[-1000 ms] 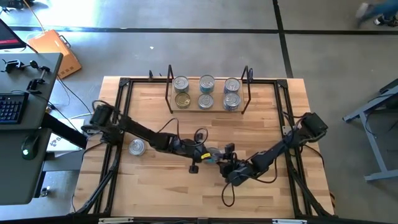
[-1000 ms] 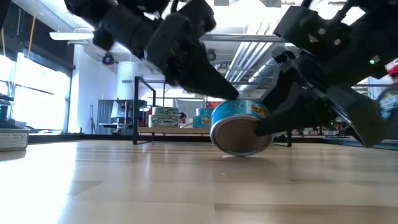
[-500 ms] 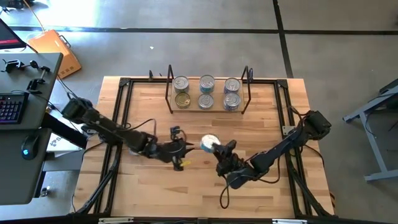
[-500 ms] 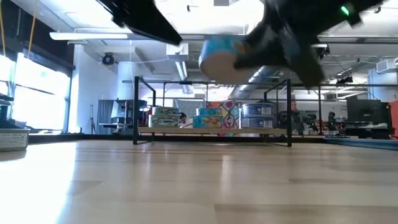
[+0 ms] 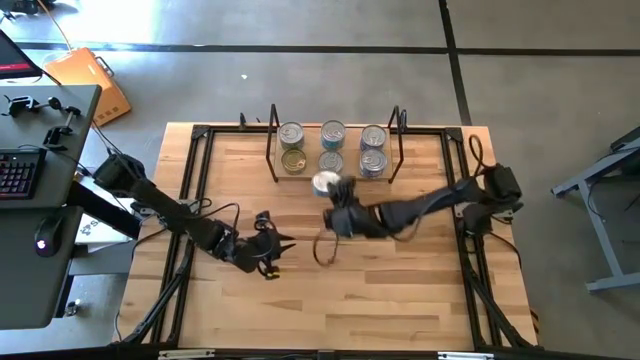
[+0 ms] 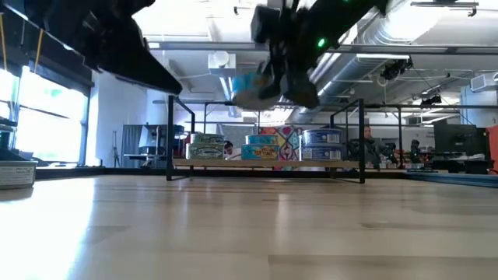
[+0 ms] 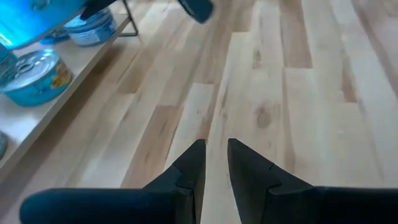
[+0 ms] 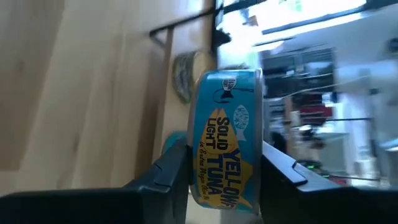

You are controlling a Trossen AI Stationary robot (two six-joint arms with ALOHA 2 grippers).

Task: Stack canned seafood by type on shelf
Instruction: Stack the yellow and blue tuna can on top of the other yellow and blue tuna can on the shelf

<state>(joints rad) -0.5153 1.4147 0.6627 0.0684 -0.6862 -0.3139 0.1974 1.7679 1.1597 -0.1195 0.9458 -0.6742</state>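
Observation:
The shelf [image 5: 311, 150] stands at the table's far edge, a light board between two black wire uprights, and shows level in the low view [image 6: 264, 162]. Several tins [image 5: 333, 148] sit on it in three short stacks. My right gripper [image 5: 334, 188] hovers just in front of the shelf's middle, shut on a blue-labelled tuna can [image 5: 326, 184], high above the wood in the low view [image 6: 253, 87]. My left gripper [image 5: 272, 245] is over the table's middle left, empty, its fingers a narrow gap apart [image 7: 216, 158]. My right gripper pinches the tuna can [image 8: 225, 140] between its two fingers [image 8: 171, 168], one on each flat end, so the label wall [image 8: 227, 112] faces the wrist camera. It reaches level from the table's right. The can is lifted clear and tilted.
Black frame rails [image 5: 195, 200] run along the table's sides. A loose cable [image 5: 325, 250] loops below the right arm. A tin-like thing [image 6: 15, 175] sits at the low view's left edge. A desk with a keyboard [image 5: 15, 170] stands off the table's left. Bare wood [image 5: 330, 300] lies near.
The can was tipped on the table's middle between both grippers. My right gripper has lifted it clear and carried it toward the far edge, up to the shelf front. My left gripper has drawn back from the can toward the table's left.

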